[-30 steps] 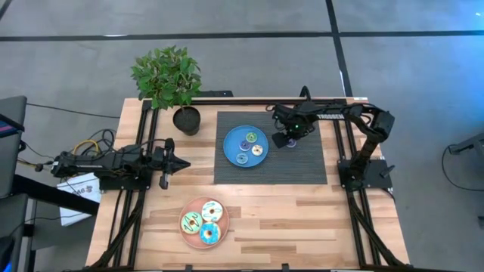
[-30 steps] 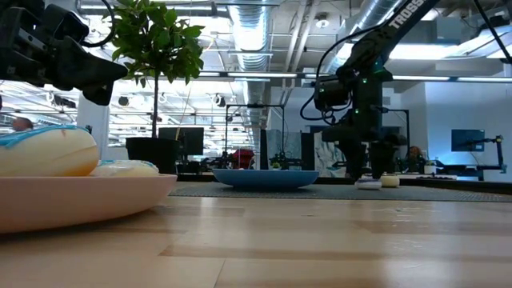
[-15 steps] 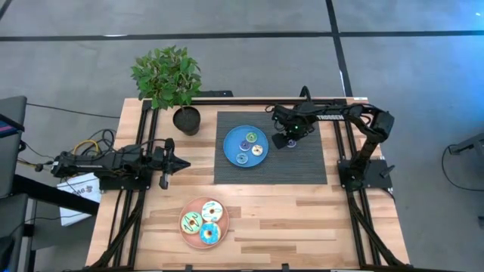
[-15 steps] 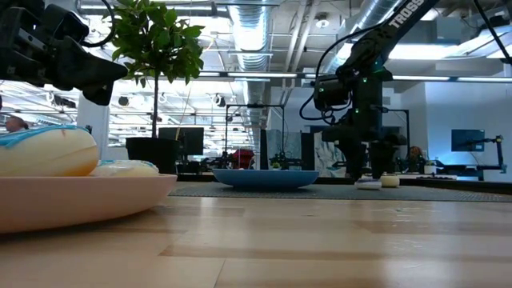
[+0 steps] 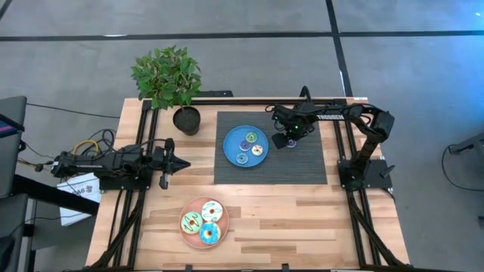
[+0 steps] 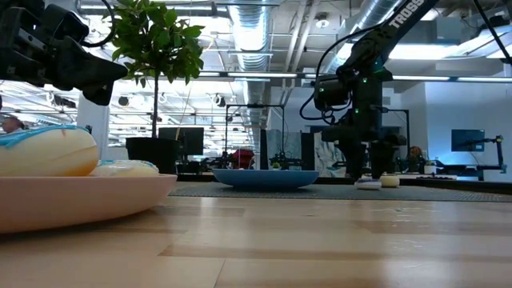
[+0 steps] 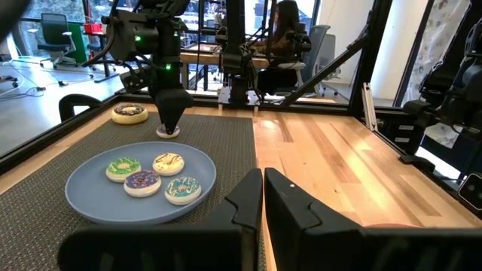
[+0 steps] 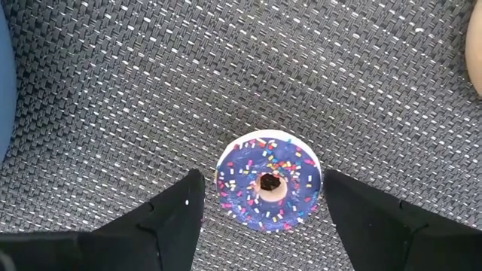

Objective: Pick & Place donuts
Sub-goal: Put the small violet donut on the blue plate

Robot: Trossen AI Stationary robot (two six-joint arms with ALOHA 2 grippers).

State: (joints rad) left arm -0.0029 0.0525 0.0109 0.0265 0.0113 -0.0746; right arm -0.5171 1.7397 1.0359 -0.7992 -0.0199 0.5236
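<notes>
A mini donut (image 8: 269,181) with purple icing and sprinkles lies flat on the dark woven mat (image 5: 302,162). My right gripper (image 8: 262,178) hangs over it, open, pointing down, one finger on each side of the ring. From the low view it (image 6: 364,170) stands just above the mat. A light tan donut (image 7: 129,113) lies on the mat beyond it. The blue plate (image 5: 233,143) holds several minis (image 7: 154,175). The pink plate (image 5: 198,202) holds three larger donuts (image 5: 204,222). My left gripper (image 5: 180,161) waits, shut, over the table's left side.
A potted plant (image 5: 168,75) stands at the far left corner, beside the mat. Dark frame rails (image 5: 121,204) run along the table's left and right sides. Bare wood (image 5: 287,219) lies between the mat and the near edge. A person (image 7: 286,30) sits beyond the table.
</notes>
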